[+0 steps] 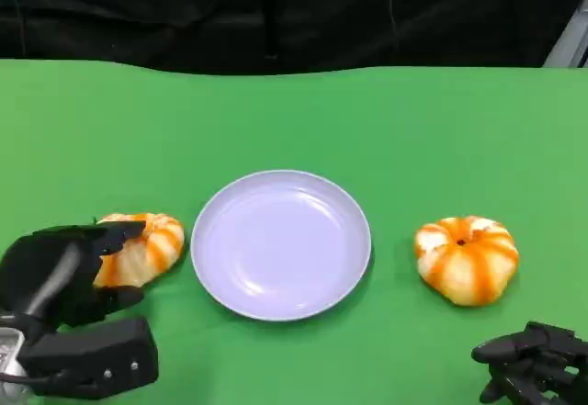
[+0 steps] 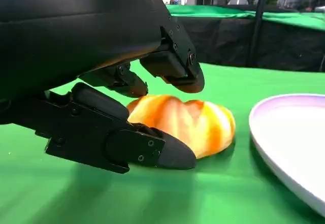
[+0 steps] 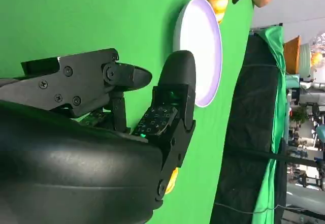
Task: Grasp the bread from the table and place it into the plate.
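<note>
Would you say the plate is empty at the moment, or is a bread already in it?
Empty. The plate shows a bare surface; each bread lies on the table beside it.

Bright, even overhead light, soft shadows under the plate (image 1: 280, 244), slight blur in wrist views.

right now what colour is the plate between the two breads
The plate is pale lavender, plain with no pattern; the head view shows it best.
</note>
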You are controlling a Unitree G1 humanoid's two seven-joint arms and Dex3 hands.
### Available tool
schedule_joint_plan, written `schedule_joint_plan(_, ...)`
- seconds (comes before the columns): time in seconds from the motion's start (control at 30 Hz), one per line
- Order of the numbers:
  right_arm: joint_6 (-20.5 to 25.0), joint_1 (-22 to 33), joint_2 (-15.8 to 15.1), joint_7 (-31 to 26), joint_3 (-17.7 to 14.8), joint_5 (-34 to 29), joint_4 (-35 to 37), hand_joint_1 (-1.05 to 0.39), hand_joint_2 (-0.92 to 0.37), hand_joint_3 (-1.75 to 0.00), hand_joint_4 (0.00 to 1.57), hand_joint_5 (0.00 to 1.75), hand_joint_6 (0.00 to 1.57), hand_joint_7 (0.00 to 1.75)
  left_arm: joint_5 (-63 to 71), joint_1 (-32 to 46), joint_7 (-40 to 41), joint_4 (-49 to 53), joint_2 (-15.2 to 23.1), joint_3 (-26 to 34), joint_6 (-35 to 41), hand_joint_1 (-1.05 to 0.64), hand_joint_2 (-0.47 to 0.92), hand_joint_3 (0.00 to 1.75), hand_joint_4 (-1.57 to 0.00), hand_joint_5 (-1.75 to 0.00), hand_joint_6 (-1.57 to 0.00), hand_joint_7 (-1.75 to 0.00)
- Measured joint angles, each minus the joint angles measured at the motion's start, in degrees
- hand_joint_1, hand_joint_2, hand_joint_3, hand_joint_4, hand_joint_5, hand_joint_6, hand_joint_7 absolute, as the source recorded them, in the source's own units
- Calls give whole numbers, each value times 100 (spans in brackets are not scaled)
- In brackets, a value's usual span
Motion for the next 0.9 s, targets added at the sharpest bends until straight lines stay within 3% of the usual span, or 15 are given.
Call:
schedule_joint_plan(0.1, -7, -1, 0, 11, -2, 0, 17, 0, -92, -39, 71, 135, 96, 57, -46, -122, 0, 170, 0, -46, 9, -57, 92, 15, -62, 0, -61, 0)
schedule_joint_plan(0.17, -10, -8, 0, 17, -2, 0, 23, -1, -92, -39, 71, 134, 96, 57, -69, -162, 0, 211, 0, -87, 11, -39, 90, 7, -61, 0, -60, 0)
schedule_joint_plan(0.37, -11, -15, 0, 13, -3, 0, 27, 0, -92, -39, 71, 134, 96, 56, -137, -165, 0, 248, -2, -138, 25, -13, 84, 1, -60, 0, -61, 0)
schedule_joint_plan(0.67, -11, -13, 0, 14, -5, 0, 27, 0, -92, -39, 71, 133, 96, 56, -268, -165, -13, 328, -4, -215, 9, 2, 83, 0, -54, 0, -61, 0)
schedule_joint_plan(0.9, -11, -15, 0, 18, -7, 1, 29, 0, -92, -39, 72, 133, 96, 56, -359, -169, -203, 297, -3, -274, 116, 3, 85, 1, -52, -1, -62, -1)
